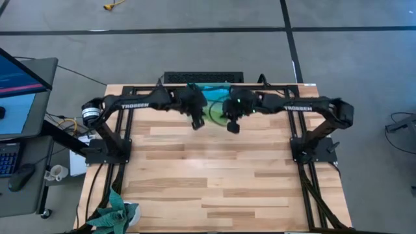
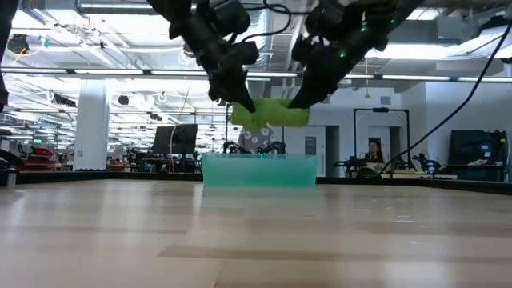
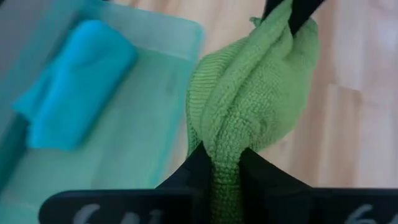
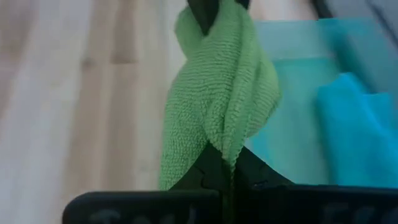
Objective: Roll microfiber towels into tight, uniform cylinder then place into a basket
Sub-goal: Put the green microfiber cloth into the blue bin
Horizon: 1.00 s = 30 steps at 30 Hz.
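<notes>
The lime green towel is a loose roll, held level in the air between my two grippers. It hangs above the near wall of the teal basket, which stands at the table's far edge. My left gripper is shut on the roll's left end. My right gripper is shut on its right end. The sky blue towel lies rolled on the basket's floor and also shows in the right wrist view. My left gripper pinches the left end of the green roll between its two fingers, bunched in several layers. The fingers slant down from the table's left. The roll is lifted clear. My right gripper pinches the right end of the green roll between its two fingers, bunched in several layers. The fingers slant down from the table's right. The roll hangs level between the two holds, bulging in the middle.
The wooden table stretches toward its near edge in front of the arms. A potted plant stands at the near left corner. A dark keyboard-like bar lies just beyond the basket. A desk with a monitor stands off the table's left.
</notes>
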{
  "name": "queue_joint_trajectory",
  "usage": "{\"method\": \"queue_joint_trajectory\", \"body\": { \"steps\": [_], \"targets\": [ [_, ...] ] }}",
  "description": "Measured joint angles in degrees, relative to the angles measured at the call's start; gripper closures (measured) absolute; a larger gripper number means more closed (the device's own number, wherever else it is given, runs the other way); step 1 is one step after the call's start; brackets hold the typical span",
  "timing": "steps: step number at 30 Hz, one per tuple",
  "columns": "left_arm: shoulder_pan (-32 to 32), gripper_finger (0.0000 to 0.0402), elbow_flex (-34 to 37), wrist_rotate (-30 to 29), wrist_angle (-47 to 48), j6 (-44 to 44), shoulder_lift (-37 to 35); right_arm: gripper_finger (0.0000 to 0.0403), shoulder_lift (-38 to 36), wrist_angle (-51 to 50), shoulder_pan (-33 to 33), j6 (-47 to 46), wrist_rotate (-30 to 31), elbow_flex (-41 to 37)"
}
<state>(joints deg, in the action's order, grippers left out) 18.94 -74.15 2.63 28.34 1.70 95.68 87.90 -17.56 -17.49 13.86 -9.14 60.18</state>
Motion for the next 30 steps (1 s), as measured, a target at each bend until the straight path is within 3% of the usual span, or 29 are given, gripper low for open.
{"method": "queue_joint_trajectory", "body": {
  "steps": [12, 22, 30],
  "targets": [
    [9.6, 0.0376, -0.8, -0.3, -7.0, 8.5, 4.5, 0.0384, 9.8, -0.2, -12.8, 10.4, -3.5, 7.5],
    [14.3, 0.0375, -7.2, 0.5, -5.8, 10.2, 15.1, 0.0384, 19.1, -2.2, -16.8, 15.4, -3.0, 12.9],
    [14.4, 0.0373, -9.9, 2.3, -4.7, 13.1, 19.5, 0.0381, 20.3, -6.3, -18.5, 18.8, -3.2, 13.3]
  ]
}}
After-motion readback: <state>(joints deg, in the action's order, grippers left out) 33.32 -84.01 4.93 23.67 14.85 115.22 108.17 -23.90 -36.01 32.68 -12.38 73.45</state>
